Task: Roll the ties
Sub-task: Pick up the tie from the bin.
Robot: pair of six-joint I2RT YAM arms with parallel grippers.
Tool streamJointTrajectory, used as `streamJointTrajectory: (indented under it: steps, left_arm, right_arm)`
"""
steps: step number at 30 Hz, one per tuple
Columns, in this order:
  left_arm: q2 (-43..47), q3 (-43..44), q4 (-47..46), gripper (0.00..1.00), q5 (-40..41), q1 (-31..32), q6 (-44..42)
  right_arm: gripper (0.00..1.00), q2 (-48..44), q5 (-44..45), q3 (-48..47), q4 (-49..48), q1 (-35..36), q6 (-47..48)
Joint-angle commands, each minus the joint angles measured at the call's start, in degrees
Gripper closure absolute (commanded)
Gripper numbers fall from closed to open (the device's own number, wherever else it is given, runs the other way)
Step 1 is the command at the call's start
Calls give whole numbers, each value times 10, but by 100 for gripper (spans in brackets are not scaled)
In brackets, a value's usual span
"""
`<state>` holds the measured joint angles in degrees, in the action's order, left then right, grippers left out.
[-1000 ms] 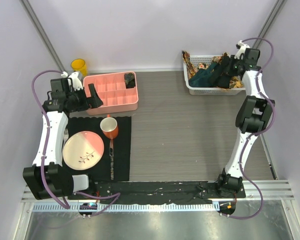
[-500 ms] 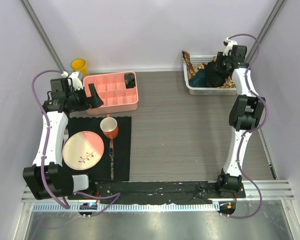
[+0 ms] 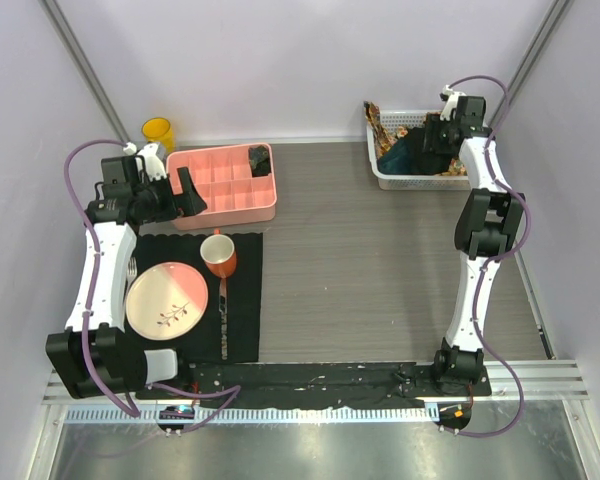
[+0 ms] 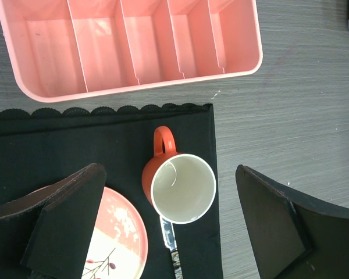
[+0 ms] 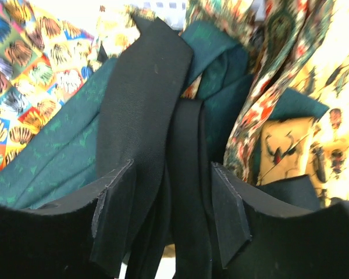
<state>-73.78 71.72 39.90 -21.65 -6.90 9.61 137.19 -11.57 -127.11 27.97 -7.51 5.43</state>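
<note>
Black tie between teal tie, patterned tie

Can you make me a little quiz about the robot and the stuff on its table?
1. True or false: the orange mug is full of juice.
2. Where are the ties? A: in the white basket. B: in the pink tray. C: on the plate.
3. What colour is the tie between the right arm's fingers?

Key: 1 false, it is empty. 2 A. 3 black.
</note>
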Motion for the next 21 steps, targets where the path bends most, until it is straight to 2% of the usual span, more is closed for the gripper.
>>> streamJointTrajectory:
  steps: [1,5,8,9,11,12,14,15,21]
  left_arm:
    - [2,-1,-25,0,-12,-3,-6]
    - [4,0,-24,0,-8,-3,-8]
    - [6,-1,-23,0,-7,-3,-7]
    - [6,-1,-23,0,-7,-3,-6]
    - [4,1,-23,0,-6,-3,-6]
    - [3,2,-23,0,-6,-3,-5]
    - [1,4,-23,0,-6,-3,-5]
    - [0,6,-23,0,-5,-4,-6]
    - [2,12,-22,0,-5,-4,-6]
  right_arm:
    - [39,1,-27,-29,29,5,-14]
    - [37,16,-35,-45,36,10,-24]
    - [43,28,-35,-59,36,11,-31]
    - [52,31,-35,-65,36,11,-33]
    - [62,36,-37,-69,37,11,-38]
    - [76,37,-45,-73,37,11,-37]
    - [87,34,-58,-75,43,11,-31]
    - [99,32,-68,-80,45,11,-27]
    - [100,-28,-84,-99,39,4,-24]
